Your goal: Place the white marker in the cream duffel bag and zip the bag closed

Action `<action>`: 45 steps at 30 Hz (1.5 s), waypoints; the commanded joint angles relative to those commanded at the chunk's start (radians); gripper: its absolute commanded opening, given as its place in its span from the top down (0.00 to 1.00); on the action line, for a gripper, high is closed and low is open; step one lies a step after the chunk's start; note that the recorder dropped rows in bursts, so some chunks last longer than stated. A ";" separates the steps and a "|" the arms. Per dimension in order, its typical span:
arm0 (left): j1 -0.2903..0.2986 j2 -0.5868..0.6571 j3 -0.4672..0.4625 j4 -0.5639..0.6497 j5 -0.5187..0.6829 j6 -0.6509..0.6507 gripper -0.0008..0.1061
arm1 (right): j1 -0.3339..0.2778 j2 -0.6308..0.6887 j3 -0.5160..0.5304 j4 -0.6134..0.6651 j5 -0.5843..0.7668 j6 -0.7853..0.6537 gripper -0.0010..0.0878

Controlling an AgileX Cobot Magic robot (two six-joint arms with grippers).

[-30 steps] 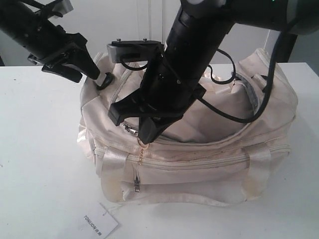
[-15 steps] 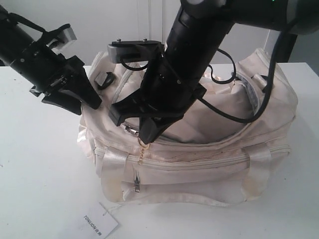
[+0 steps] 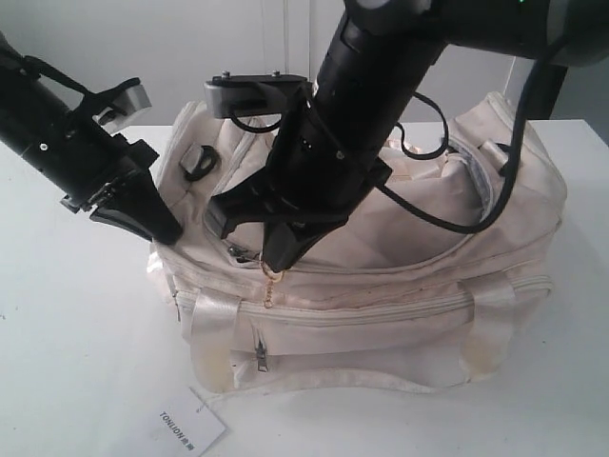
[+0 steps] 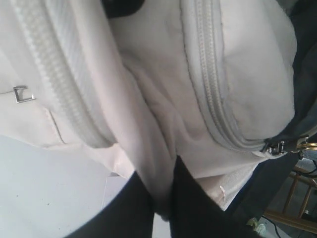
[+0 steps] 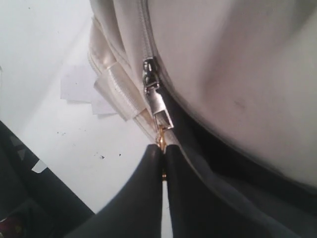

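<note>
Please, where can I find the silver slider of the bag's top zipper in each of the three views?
Exterior view: silver metal zipper slider at the cream fabric duffel bag's front, beside the right gripper.
Left wrist view: slider where the zipped teeth end.
Right wrist view: slider just beyond the gripper's tips.
Shared landmark: the gold chain pull attached to it.

White table [image 3: 76,362], cream duffel bag [image 3: 381,328] sitting on it, white hang tag [image 3: 187,430] flat beside bag
</note>
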State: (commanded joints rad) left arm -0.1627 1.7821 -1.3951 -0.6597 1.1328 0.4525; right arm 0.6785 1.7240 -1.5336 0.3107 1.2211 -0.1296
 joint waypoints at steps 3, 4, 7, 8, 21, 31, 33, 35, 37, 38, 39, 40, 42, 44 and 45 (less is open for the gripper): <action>0.000 0.000 0.000 0.005 -0.009 0.000 0.99 | 0.000 0.000 0.000 -0.003 0.000 0.000 0.99; 0.000 0.000 0.000 0.012 -0.013 0.000 0.99 | 0.000 0.000 0.000 -0.013 0.000 0.000 0.99; 0.000 0.000 0.000 0.023 -0.015 0.000 0.99 | 0.000 0.000 0.000 -0.045 0.000 0.002 0.99; 0.000 0.000 0.000 0.025 -0.015 0.000 0.99 | -0.002 -0.002 0.000 -0.048 0.000 0.002 0.99; 0.000 0.000 0.000 0.040 -0.032 -0.006 0.99 | -0.057 -0.108 0.012 -0.101 0.000 0.002 0.99; 0.000 0.000 0.000 0.042 -0.043 -0.006 0.99 | -0.184 -0.196 0.119 -0.110 0.000 0.002 0.99; 0.000 0.000 0.000 0.042 -0.043 -0.006 0.99 | -0.205 -0.209 0.125 -0.112 0.000 0.002 0.99; 0.000 0.000 0.000 0.042 -0.043 -0.005 0.99 | -0.227 -0.221 0.130 -0.120 0.000 0.002 0.99; 0.000 0.000 0.000 0.042 -0.043 -0.005 0.99 | -0.249 -0.236 0.140 -0.130 0.000 0.002 0.99; 0.000 0.000 0.000 0.042 -0.043 -0.005 0.99 | -0.260 -0.242 0.145 -0.130 0.000 0.002 0.99; 0.000 0.000 0.000 0.042 -0.043 -0.005 0.99 | -0.270 -0.251 0.150 -0.133 0.000 0.002 0.99; 0.000 0.000 0.000 0.042 -0.043 -0.005 0.99 | -0.282 -0.259 0.155 -0.135 0.000 0.000 0.99; 0.000 0.000 0.000 0.042 -0.043 -0.005 0.99 | -0.303 -0.273 0.163 -0.140 0.000 0.000 0.99; 0.000 0.000 0.000 0.042 -0.043 -0.005 0.99 | -0.328 -0.288 0.163 -0.149 0.000 0.000 0.99; 0.000 0.000 0.000 0.042 -0.043 -0.005 0.99 | -0.337 -0.293 0.163 -0.151 0.000 0.000 0.99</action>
State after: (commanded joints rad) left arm -0.1627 1.7821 -1.3951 -0.6177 1.0902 0.4479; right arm 0.3412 1.4312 -1.3705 0.1597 1.2211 -0.1295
